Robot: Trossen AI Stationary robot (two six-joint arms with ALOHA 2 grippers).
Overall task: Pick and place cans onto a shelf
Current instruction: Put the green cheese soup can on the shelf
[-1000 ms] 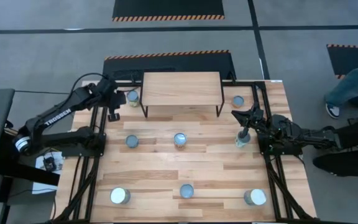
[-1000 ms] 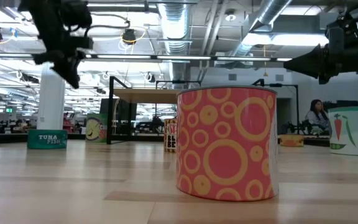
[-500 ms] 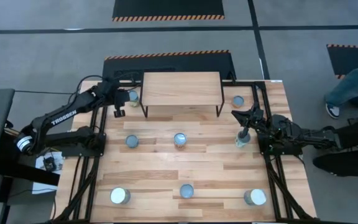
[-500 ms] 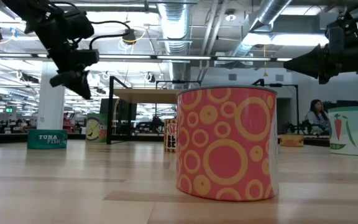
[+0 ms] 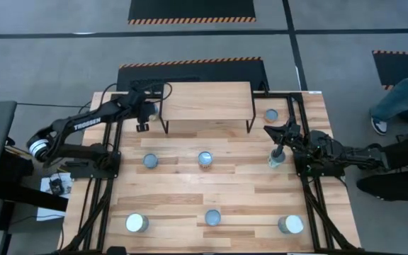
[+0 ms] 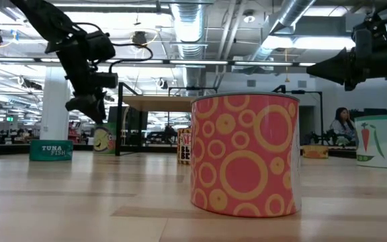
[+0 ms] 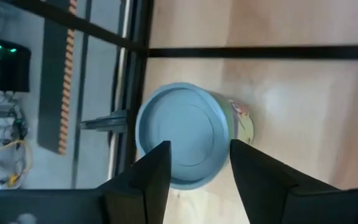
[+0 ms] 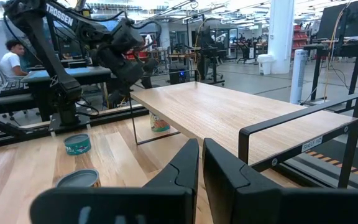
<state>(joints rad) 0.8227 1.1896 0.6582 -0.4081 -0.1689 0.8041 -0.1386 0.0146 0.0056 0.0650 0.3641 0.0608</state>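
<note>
Left tool [image 7: 194, 165] hovers open, empty, over a can [image 7: 188, 134] on the bench's far left, just beside the shelf [image 5: 206, 100] leg. Descending off-centre could tip it against that leg. Right tool [image 8: 201, 163], fingers nearly together and empty, waits above the right-side can [image 5: 275, 159].

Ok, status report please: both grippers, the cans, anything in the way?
Left gripper open, above can beside shelf. Right gripper shut, empty, waiting at table's right side. No cans on shelf. Nothing blocking.

"TUNA FISH" on a teal can [image 6: 51, 150], "TROSSEN" on the left arm [image 5: 91, 122]
</note>
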